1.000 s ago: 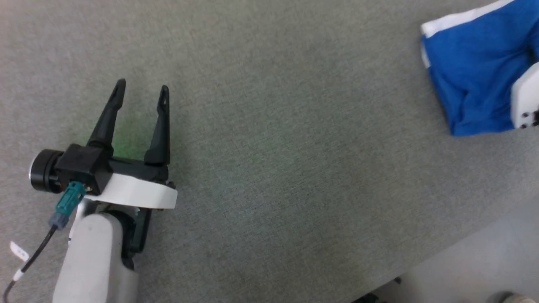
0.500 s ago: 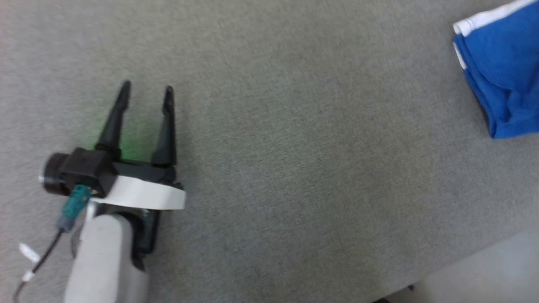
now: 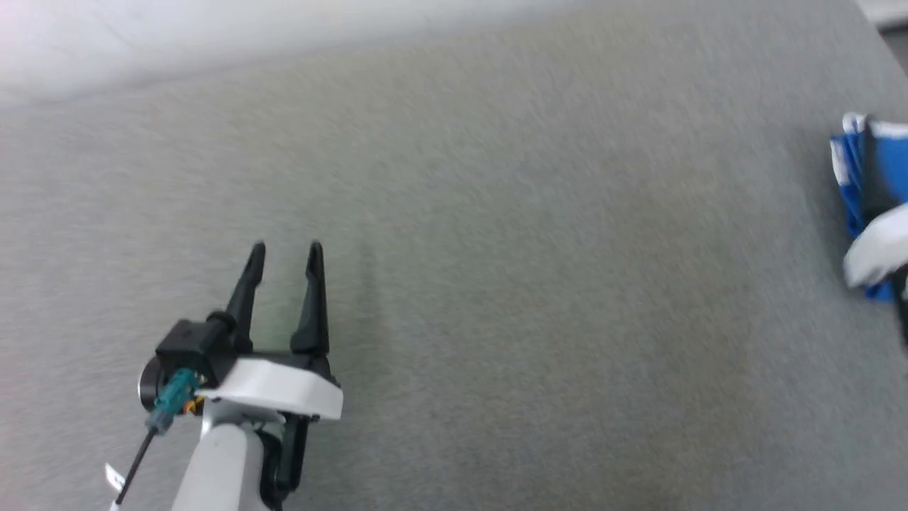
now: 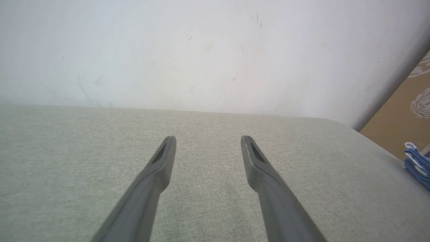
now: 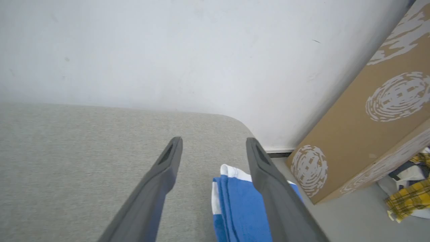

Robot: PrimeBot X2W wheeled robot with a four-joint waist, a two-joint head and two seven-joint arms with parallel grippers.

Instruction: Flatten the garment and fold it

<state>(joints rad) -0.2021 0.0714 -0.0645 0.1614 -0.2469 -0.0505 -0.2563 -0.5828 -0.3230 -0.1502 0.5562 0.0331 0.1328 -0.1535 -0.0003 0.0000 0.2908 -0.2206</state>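
Shorts [image 5: 240,208], blue with white edges, lie in a folded pile near the right corner of the gray table [image 3: 496,284]. My right gripper [image 5: 214,141] hangs over them, fingers spread, holding nothing. My left gripper [image 3: 286,248] is spread and empty too, well apart from them.

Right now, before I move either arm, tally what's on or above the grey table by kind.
Blue garment: 1, near the right edge of the table
Robot hands: 2, the left hand and the right hand, both open and holding nothing
Total: 3
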